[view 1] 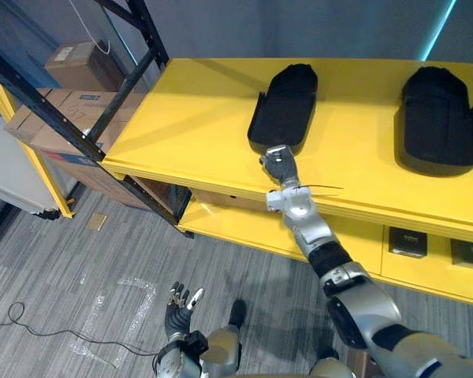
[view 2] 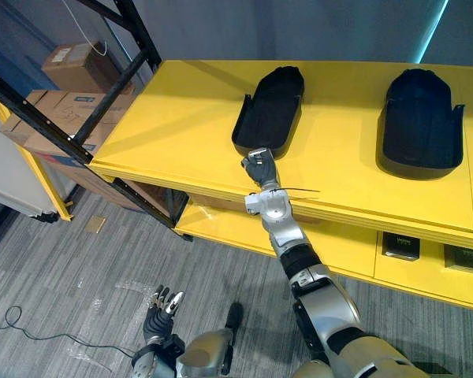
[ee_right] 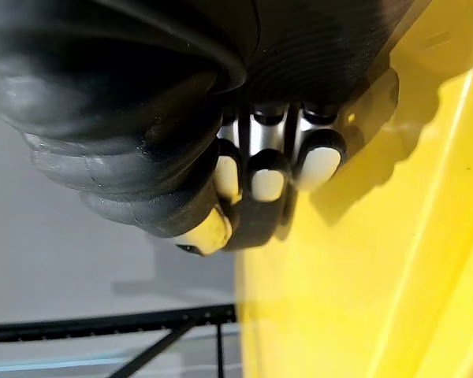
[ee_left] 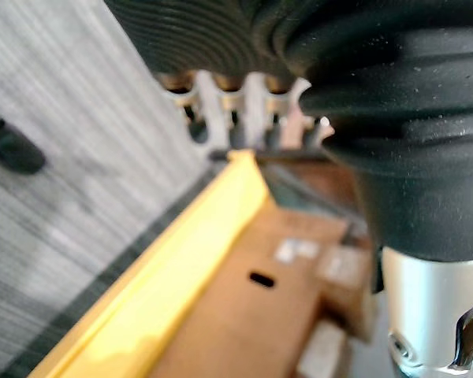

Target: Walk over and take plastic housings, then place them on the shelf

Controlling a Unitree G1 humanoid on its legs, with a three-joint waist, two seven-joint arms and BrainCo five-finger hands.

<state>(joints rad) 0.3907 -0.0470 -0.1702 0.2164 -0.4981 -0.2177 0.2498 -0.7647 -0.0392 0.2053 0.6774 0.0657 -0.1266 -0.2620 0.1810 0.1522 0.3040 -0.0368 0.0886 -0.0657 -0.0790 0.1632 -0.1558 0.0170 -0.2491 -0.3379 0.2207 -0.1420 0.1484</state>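
Right eye view: right hand at the shelf edge, plastic housing stretching straight ahead. Grip unreadable; left hand loose-fingered, far below the shelf.

Your yellow shelf has two black pieces on its top deck. The hollow housing lies open side up near the middle, its narrow end pointing at the back edge. Well apart on the right sits another hollow housing, open side up. The left half of that deck is bare yellow.

Look one level down: the lower deck carries two small black boxes side by side at the right.

Left of the shelf, cardboard boxes are stacked behind the black rack. On the grey floor you've got a small brown scrap near the shelf's corner.
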